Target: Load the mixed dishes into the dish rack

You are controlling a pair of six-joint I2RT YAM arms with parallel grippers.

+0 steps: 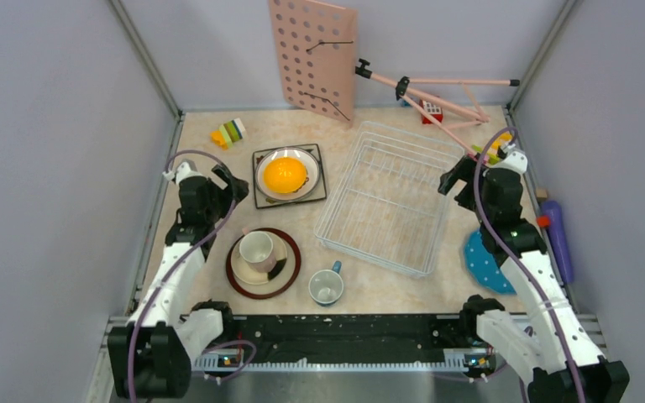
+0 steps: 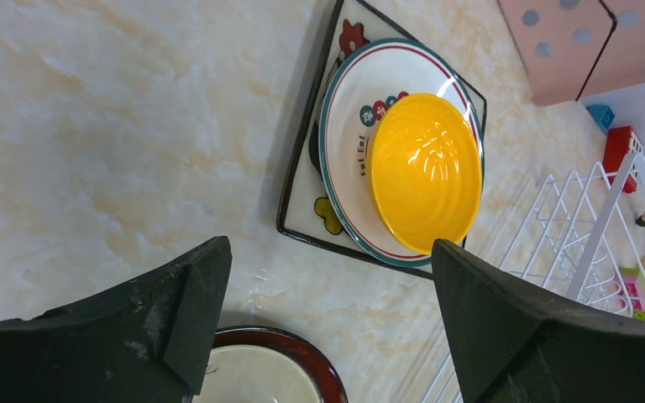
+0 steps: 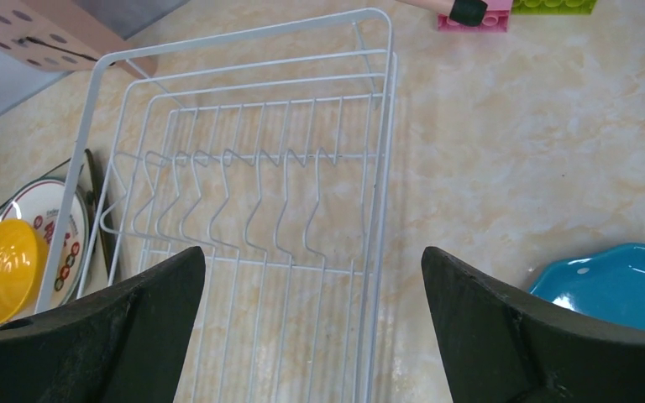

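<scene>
near the front edge stands a blue-grey ceramic mug (image 1: 326,286), bare marble tabletop (image 1: 386,285) around it. left gripper (image 2: 327,260) and right gripper (image 3: 312,260) gape wide, holding nothing. farther: white wire dish rack (image 1: 386,197), glossy yellow bowl (image 1: 285,175) left of its edge.

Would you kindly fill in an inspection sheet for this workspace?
Surface: marbled tabletop, no spills seen.
Job's things: dish rack empty; yellow bowl on white plate on square plate; pale cup on cream plate on brown-rimmed plate; mug alone; blue plate partly behind right arm.
Clutter: toy blocks, pegboard, pink stand, purple bottle.
Grippers: left tool and right tool open, empty.
Cables: purple cables looped along both arms.
Surroundings: grey walls.
</scene>
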